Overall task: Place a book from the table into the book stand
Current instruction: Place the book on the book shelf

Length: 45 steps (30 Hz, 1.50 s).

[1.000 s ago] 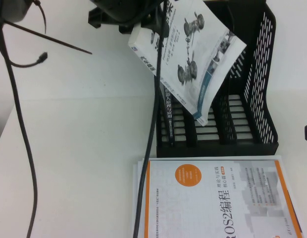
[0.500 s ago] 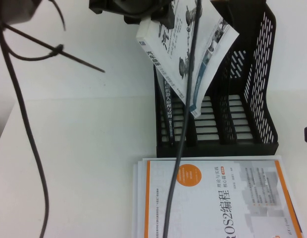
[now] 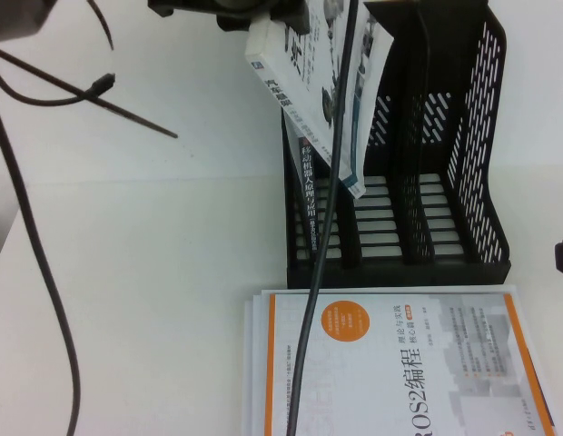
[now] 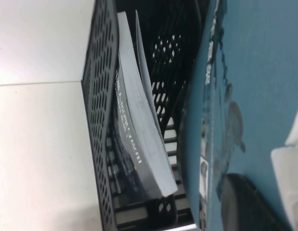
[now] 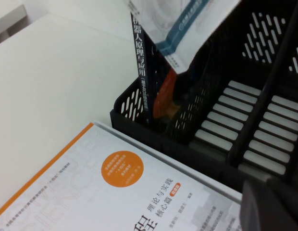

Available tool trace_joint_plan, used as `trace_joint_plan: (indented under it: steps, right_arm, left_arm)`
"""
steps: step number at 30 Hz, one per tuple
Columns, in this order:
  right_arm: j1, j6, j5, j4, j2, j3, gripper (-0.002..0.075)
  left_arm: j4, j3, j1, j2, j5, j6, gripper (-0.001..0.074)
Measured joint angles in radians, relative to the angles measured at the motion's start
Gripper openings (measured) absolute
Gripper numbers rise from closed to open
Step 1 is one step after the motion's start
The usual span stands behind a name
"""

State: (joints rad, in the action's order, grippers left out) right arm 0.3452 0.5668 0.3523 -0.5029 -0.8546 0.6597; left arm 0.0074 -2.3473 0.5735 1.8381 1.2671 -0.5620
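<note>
Left gripper (image 3: 291, 23) holds the book (image 3: 304, 86) tilted above the book stand (image 3: 445, 182) at the table's (image 3: 154, 254) far edge.

The left gripper's fingers pinch the book's upper end; its lower corner dips into the stand's middle slot, clear of the floor slats. A black-spined book (image 3: 309, 204) already stands in the slot nearest the table's left edge. A white book with an orange stripe (image 3: 390, 363) lies flat at the near edge, just beside the stand. The right gripper (image 5: 271, 204) hovers by the stand's right side; whether it is spread cannot be told.
</note>
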Motion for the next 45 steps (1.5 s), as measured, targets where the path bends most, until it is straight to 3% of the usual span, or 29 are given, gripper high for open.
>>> trace_joint_plan:
  steps: [7,20,45]
  right_arm:
    - [0.0,-0.002,0.0,0.0,0.0,0.0,-0.0003]
    - [0.0,-0.005,0.0,0.002,0.0,0.0,-0.0003]
    - [-0.001,-0.007,0.006,-0.028,0.0,0.0,-0.0003]
  left_arm:
    - [-0.007,0.0,0.004,-0.01,0.0,-0.017,0.0114]
    - [0.079,0.0,0.142,0.039,-0.004,-0.042,0.0114]
    - [0.149,0.0,0.146,0.162,-0.071,-0.071,0.0113]
